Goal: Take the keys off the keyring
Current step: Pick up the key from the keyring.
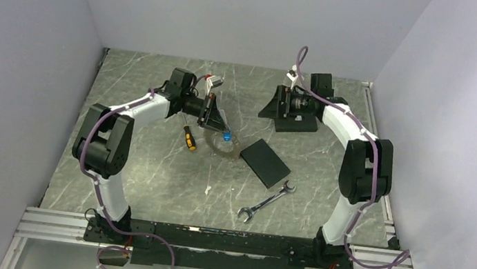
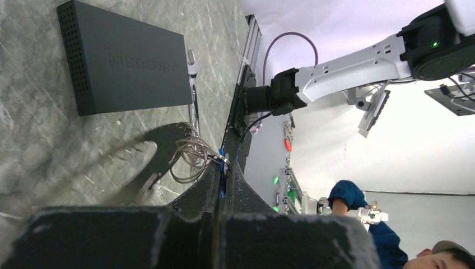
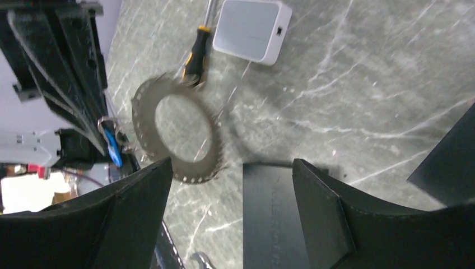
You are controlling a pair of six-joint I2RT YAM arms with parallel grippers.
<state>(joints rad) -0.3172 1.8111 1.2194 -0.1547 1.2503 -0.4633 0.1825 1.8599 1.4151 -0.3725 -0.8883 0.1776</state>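
The keyring (image 1: 223, 148) is a grey toothed disc at the table's middle. It also shows in the right wrist view (image 3: 208, 150) and, blurred, in the left wrist view (image 2: 161, 150). My left gripper (image 1: 217, 123) is shut on the small blue tagged piece (image 1: 227, 135), which is joined to the disc by thin wire loops (image 2: 189, 158). The blue piece shows between the shut fingers in the left wrist view (image 2: 222, 168) and in the right wrist view (image 3: 113, 144). My right gripper (image 1: 273, 106) is open and empty, above the table behind the disc (image 3: 232, 168).
A black flat box (image 1: 265, 162) lies just right of the disc. A silver wrench (image 1: 267, 199) lies nearer the front. A yellow-and-black screwdriver (image 1: 189, 137) lies left of the disc. A white box (image 3: 252, 31) sits beyond the screwdriver.
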